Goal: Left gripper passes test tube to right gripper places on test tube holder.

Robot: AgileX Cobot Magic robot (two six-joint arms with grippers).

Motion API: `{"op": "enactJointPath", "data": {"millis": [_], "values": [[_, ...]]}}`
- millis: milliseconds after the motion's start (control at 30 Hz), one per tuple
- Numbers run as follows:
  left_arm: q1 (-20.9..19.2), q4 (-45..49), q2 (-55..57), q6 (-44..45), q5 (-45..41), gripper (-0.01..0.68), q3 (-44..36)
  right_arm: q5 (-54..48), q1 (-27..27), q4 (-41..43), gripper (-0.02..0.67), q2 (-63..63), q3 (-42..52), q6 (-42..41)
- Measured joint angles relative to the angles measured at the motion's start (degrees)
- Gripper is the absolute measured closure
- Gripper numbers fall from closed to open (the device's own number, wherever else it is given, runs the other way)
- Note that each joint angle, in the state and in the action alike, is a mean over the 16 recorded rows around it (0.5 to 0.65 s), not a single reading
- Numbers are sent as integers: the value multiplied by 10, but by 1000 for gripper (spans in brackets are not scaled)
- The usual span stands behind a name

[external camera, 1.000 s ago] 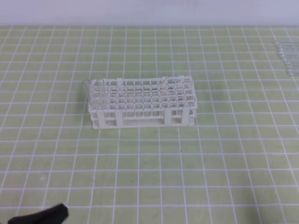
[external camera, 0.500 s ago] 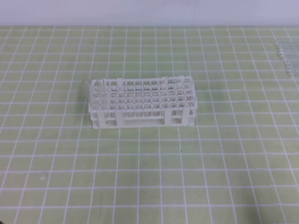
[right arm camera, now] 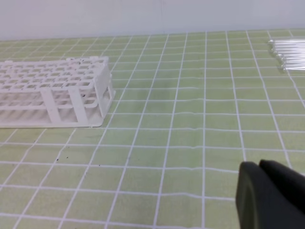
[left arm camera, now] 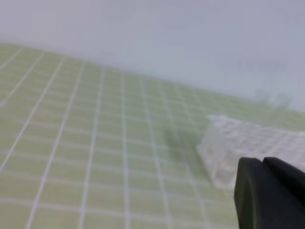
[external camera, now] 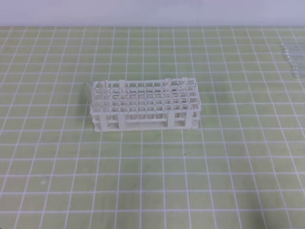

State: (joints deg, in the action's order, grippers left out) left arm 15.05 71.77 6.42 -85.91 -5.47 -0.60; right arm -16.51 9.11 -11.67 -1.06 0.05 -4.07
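Left wrist view shows the left pincer (left arm camera: 264,191) closed on nothing, low and near over the green gridded worktop (left arm camera: 95,143) with the white test tube holder (left arm camera: 257,143) blurred beyond it; the right pincer (right arm camera: 262,191) is likewise shut and empty, held low at the near edge. Spare test tubes (right arm camera: 288,52) lie at the far right, well apart from the holder (external camera: 143,105). Judging from this, both arms sit withdrawn out of the high view, and glass tubes lying packed side by side risk rolling or being nudged when one is picked.
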Motion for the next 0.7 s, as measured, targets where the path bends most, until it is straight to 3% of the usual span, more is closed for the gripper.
{"op": "enactJointPath", "data": {"millis": [267, 700], "values": [[0, -365, 0, 421, -14, 675, 0, 0, 0, 0, 664, 0, 0, 0], [0, -619, 0, 727, 19, 675, -1, 0, 0, 0, 664, 1, 0, 0]]}}
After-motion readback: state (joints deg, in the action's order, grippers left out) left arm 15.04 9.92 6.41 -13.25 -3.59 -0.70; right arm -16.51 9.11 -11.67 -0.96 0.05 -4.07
